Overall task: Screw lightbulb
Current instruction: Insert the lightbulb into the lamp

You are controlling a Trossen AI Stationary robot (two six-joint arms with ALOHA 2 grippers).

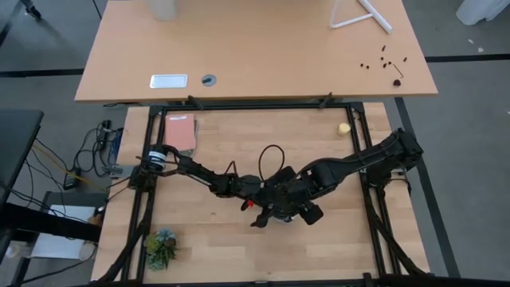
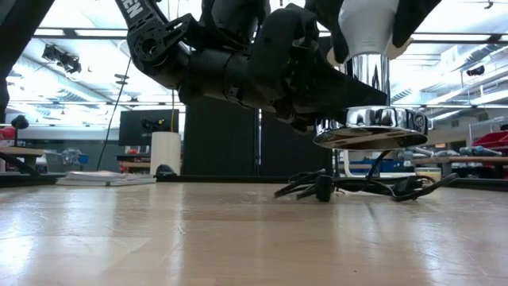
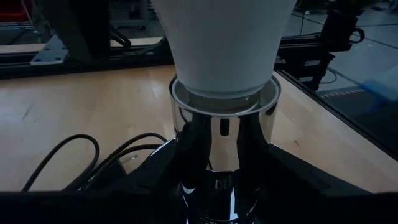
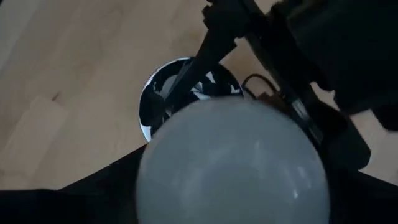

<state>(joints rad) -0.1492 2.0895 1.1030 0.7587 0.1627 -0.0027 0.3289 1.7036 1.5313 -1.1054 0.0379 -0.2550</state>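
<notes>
The white lightbulb [image 2: 367,28] stands upright with its neck in the cup of a shiny silver socket [image 3: 217,134]. A black cord [image 2: 357,188] trails from the socket onto the table. In the high view both arms meet at mid-table. My left gripper [image 3: 214,183] reaches in level from the left and holds the socket. My right gripper [image 4: 233,186] points steeply down over the bulb's frosted globe [image 4: 233,162], a finger on either side of it. My left gripper pinches the socket's chrome stem [image 3: 214,168] between its two fingers, coming level from the table's left. The socket stands upright, and its round base disc [image 2: 369,135] is lifted clear of the table. My right gripper comes from above, pointing down, its fingers [image 2: 409,20] against opposite sides of the bulb's globe [image 2: 367,24]. The bulb stands upright below them with its neck [image 3: 224,68] in the socket's cup.
A small yellow ball [image 1: 343,127] lies at the far right of the table. A pink book [image 1: 182,131] lies at the far left and a small plant [image 1: 162,245] at the near left. A second table [image 1: 255,48] stands beyond the far edge.
</notes>
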